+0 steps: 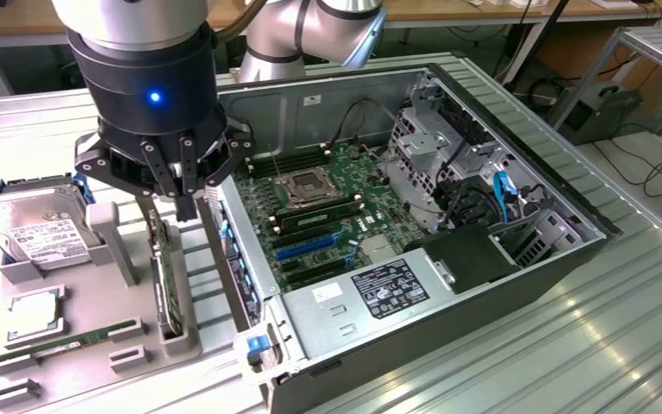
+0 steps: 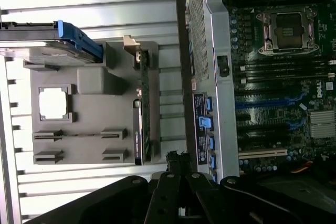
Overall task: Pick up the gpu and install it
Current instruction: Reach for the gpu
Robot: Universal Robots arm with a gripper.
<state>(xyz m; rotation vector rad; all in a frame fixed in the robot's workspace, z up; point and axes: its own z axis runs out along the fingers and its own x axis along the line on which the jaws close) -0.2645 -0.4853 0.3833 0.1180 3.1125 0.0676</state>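
Note:
The gpu (image 1: 166, 285) is a thin black card standing on edge in a slot of the grey holder tray (image 1: 101, 362), at the exterior view's lower left. From above, in the wrist view, the gpu (image 2: 140, 124) is a narrow dark strip along the tray (image 2: 89, 82). My gripper (image 1: 185, 205) hangs well above the gap between the tray and the computer case with its fingers pressed together and nothing between them. Its black fingers (image 2: 169, 162) show to the right of the card in the wrist view.
An open computer case (image 1: 561, 259) lies beside the tray, its motherboard (image 1: 331, 216) and blue expansion slots (image 2: 268, 103) exposed. The tray also holds a hard drive (image 1: 27, 228), a processor (image 1: 34, 315) and a green memory stick (image 1: 66, 342). Ribbed metal table (image 1: 607, 345) all around.

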